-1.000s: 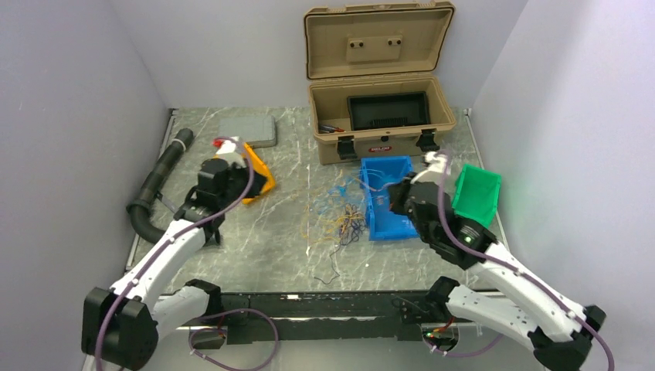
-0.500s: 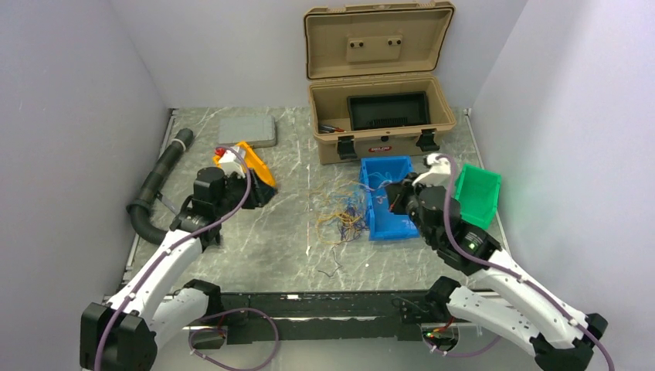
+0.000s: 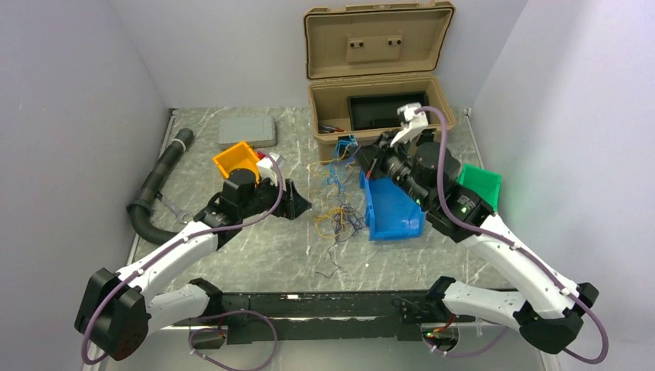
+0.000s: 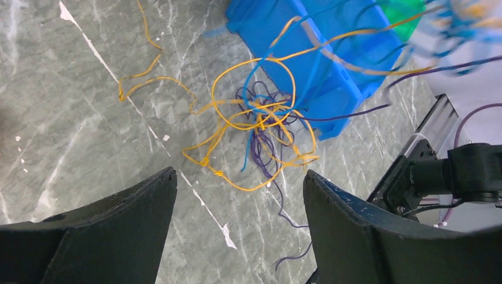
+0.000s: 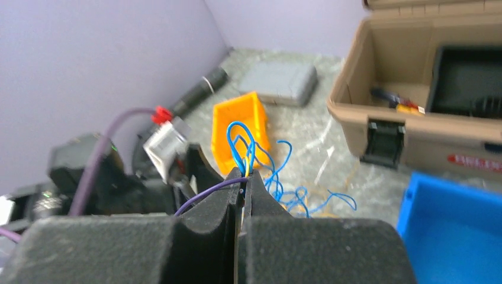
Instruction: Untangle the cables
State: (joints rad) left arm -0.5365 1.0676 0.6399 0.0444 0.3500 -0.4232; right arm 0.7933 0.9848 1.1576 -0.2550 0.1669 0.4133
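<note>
The cables (image 3: 337, 217) are a tangle of thin blue, orange-yellow and dark strands on the marble table, just left of the blue bin (image 3: 395, 210). Some strands rise from the heap to my right gripper (image 3: 364, 160), which hangs above the table in front of the toolbox. In the right wrist view that gripper (image 5: 244, 175) is shut on blue, yellow and purple cables (image 5: 247, 144). My left gripper (image 3: 298, 203) is open just left of the heap. The left wrist view shows its fingers (image 4: 127, 219) spread wide with bare table between them, the cables (image 4: 260, 121) lying just beyond the tips.
An open tan toolbox (image 3: 376, 143) stands at the back. An orange bin (image 3: 236, 159) sits behind my left arm, a green bin (image 3: 480, 191) at the right behind my right arm. A grey pad (image 3: 247, 130) and a black corrugated hose (image 3: 157, 185) lie at the back left.
My left gripper opened and swung right toward the tangle. My right gripper rose and moved back, pulling strands up.
</note>
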